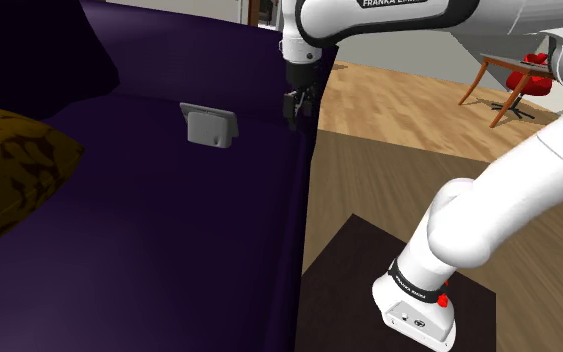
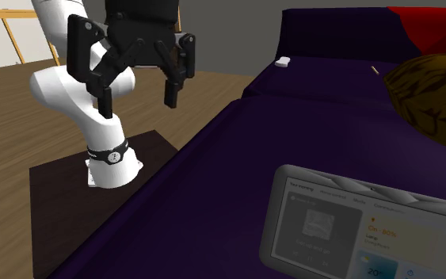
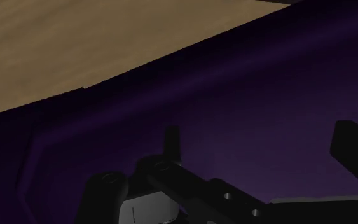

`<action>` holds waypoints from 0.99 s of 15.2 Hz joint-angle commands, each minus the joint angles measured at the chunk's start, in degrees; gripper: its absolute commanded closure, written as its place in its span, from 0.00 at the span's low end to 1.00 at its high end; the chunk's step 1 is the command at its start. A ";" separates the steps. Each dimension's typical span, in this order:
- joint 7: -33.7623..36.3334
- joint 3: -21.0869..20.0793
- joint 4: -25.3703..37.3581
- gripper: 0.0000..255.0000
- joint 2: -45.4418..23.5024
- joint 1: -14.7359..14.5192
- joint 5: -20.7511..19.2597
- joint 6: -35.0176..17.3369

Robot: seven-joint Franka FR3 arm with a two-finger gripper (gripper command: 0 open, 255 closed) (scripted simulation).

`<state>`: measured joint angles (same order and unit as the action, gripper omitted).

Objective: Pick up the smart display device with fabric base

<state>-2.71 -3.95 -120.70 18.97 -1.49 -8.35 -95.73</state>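
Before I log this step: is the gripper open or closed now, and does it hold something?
All-black two-finger gripper: open, holding nothing.

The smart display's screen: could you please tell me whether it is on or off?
On: the smart display shows lit text, a picture tile and a temperature reading in the second exterior view.

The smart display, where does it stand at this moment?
In the shoulder view the grey smart display stands on the dark purple sofa seat, left of the gripper and apart from it, with the yellow cushion farther left.
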 commanded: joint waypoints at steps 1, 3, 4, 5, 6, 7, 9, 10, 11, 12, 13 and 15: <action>-1.18 -0.27 3.78 0.00 -4.08 -0.37 -0.19 -0.73; -2.38 -0.54 7.84 0.00 -8.24 -0.70 -0.44 -1.24; -2.97 -0.70 9.97 0.00 -10.31 -0.86 -0.57 -1.39; -3.56 -0.87 12.17 0.00 -12.39 -1.03 -0.71 -1.48; -4.14 -1.06 14.44 0.00 -14.48 -1.21 -0.86 -1.49; -4.72 -1.25 16.79 0.00 -16.58 -1.39 -1.01 -1.44; -5.86 -1.68 21.74 0.00 -20.82 -1.79 -1.37 -1.12; -6.42 -1.90 24.35 0.00 -22.98 -2.02 -1.57 -0.85; -6.99 -2.13 27.07 0.00 -25.17 -2.26 -1.78 -0.50; -7.55 -2.37 29.91 0.00 -27.39 -2.52 -2.02 -0.07; -8.12 -2.60 32.88 0.00 -29.67 -2.82 -2.27 0.44; -9.29 -3.05 39.29 0.00 -34.40 -3.51 -2.83 1.77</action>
<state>-11.55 -6.69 -84.33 -13.32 -4.55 -10.92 -94.59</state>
